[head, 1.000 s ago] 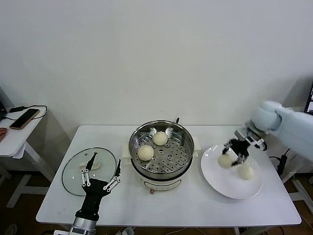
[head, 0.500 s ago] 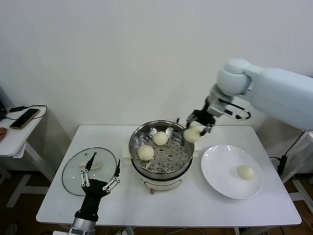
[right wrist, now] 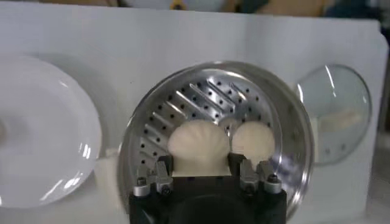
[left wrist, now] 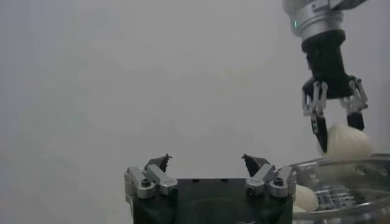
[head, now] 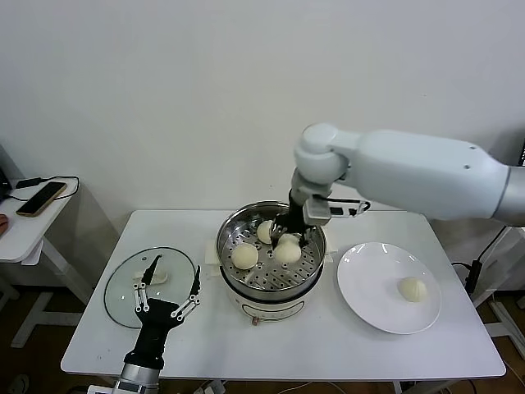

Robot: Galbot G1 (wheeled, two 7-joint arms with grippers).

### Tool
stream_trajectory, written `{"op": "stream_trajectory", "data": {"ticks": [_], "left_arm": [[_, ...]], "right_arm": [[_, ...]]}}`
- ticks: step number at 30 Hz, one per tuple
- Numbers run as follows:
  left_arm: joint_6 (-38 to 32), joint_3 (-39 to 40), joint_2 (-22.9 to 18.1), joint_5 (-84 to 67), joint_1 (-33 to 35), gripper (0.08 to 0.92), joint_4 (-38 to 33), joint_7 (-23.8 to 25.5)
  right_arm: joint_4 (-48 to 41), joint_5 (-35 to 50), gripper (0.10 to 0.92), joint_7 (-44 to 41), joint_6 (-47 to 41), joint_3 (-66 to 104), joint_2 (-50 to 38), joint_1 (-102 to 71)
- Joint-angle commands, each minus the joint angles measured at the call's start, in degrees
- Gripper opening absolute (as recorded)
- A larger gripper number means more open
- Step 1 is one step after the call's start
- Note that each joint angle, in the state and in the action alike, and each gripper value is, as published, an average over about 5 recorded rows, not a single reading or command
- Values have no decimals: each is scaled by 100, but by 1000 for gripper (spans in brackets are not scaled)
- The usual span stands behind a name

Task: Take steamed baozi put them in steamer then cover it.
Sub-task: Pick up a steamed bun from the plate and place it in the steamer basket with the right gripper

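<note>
The bun [head: 287, 249] that sat on the plate a second ago is now held just above the steamer [head: 271, 254]. Half a second ago it hung in the air by the pot's rim. The right tool [head: 289, 243] is shut snugly on it, fingers on both sides, and holds it over the tray at about 3 o'clock in the pot. I think the next step is to let go.

Two more buns already rest on the tray: one [head: 244, 256] at about 8 o'clock and one [head: 266, 231] near 12 o'clock, partly hidden by the tool. That makes two in the pot. The last bun [head: 412, 288] lies alone on the white plate [head: 369, 295], at 3 o'clock from the steamer.

The buns are smooth, round and pale, like soft little domes. The steamer is shiny steel, and its tray is full of small holes. It sits on a white base.

The cover [head: 123, 295] is flat clear glass with a pale handle. It lies on the white surface [head: 328, 345] at 9 o'clock from the steamer. The left tool [head: 170, 297] waits beside it, wide open and holding nothing.
</note>
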Motion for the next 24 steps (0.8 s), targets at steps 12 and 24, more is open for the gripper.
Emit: {"op": "stream_trajectory", "data": {"ticks": [12,24], "left_arm": [[-5,-29,-13,-6,-15,823,27,-30],[-1,-36,-11,-23,-56,823,61,-38]], "right_arm": [[-104,-713,647,52,385,1,424,-840],[-186,-1050,789,150,230,207,447,-958]]}}
